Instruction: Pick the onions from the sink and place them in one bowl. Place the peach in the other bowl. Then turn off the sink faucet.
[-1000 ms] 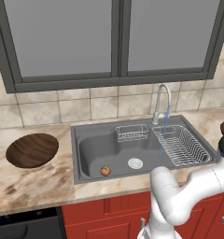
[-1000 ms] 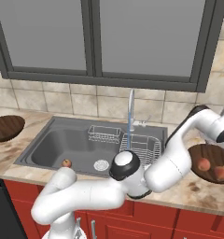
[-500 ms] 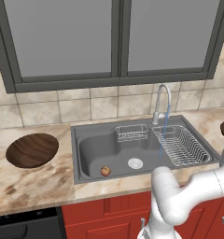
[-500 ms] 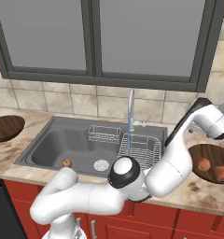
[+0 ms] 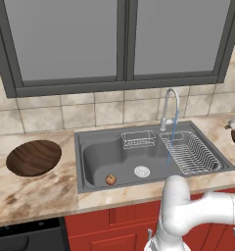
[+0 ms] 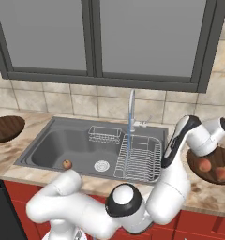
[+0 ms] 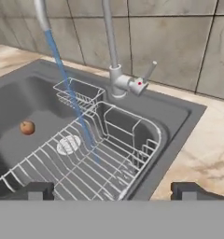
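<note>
A beige tiled wall and a dark-framed window back a marbled surface point(image 5: 36, 196) over red cabinets, with the grey sink point(image 5: 102, 159) set into it. Water runs in a thin blue stream point(image 5: 171, 139) from the chrome sink faucet point(image 5: 167, 105) down onto the wire dish rack point(image 5: 190, 154) in the basin's right half; its small side lever point(image 7: 144, 77) tilts up in the hand view. One round orange-red piece point(image 5: 110, 180) lies on the basin floor, left of the white drain point(image 5: 142, 171); whether it is the peach or an onion cannot be told. At the right end of the surface a dark wooden bowl point(image 6: 198, 171) holds two reddish-orange onions point(image 6: 205, 164) side by side. A second, empty wooden bowl point(image 5: 34, 158) sits well apart at the left end. The white arm's hand hangs just above the right bowl, its claw point(image 7: 111, 189) spread wide with nothing between the fingertips point(image 7: 37, 189), looking at the faucet and rack.
</note>
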Motion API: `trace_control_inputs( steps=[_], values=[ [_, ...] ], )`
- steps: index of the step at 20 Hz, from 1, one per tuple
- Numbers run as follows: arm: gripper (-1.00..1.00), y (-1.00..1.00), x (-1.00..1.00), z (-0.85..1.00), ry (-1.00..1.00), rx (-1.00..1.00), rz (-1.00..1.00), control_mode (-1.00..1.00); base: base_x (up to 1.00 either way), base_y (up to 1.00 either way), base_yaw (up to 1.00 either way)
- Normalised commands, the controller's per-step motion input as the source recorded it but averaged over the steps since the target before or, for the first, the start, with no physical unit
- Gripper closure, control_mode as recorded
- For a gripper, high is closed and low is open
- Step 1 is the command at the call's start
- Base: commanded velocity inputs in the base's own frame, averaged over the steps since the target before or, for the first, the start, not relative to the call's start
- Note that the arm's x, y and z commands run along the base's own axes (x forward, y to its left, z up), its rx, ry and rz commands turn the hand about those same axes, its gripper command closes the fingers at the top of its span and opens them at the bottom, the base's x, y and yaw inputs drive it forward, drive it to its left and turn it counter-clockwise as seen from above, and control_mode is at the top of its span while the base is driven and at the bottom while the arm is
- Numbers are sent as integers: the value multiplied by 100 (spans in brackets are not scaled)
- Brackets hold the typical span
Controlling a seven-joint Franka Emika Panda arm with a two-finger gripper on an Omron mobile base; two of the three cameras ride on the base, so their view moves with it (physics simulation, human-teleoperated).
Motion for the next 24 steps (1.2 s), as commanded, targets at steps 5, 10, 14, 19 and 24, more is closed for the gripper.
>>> trace_control_inputs(
  steps=[5, 10, 14, 19, 24],
  values=[
    [-100, 100, -23, 55, -5, -22, 27, -100, 0, 0, 0],
    [-100, 100, -42, 94, 4, -39, 11, -100, 0, 0, 0],
    [-100, 100, -64, 59, 5, -49, 3, -100, 0, 0, 0],
    [-100, 96, -78, 6, 5, -35, 0, -100, 0, 0, 0],
    [-100, 77, -78, -35, 0, -2, -2, -100, 0, 0, 0]
  ],
)
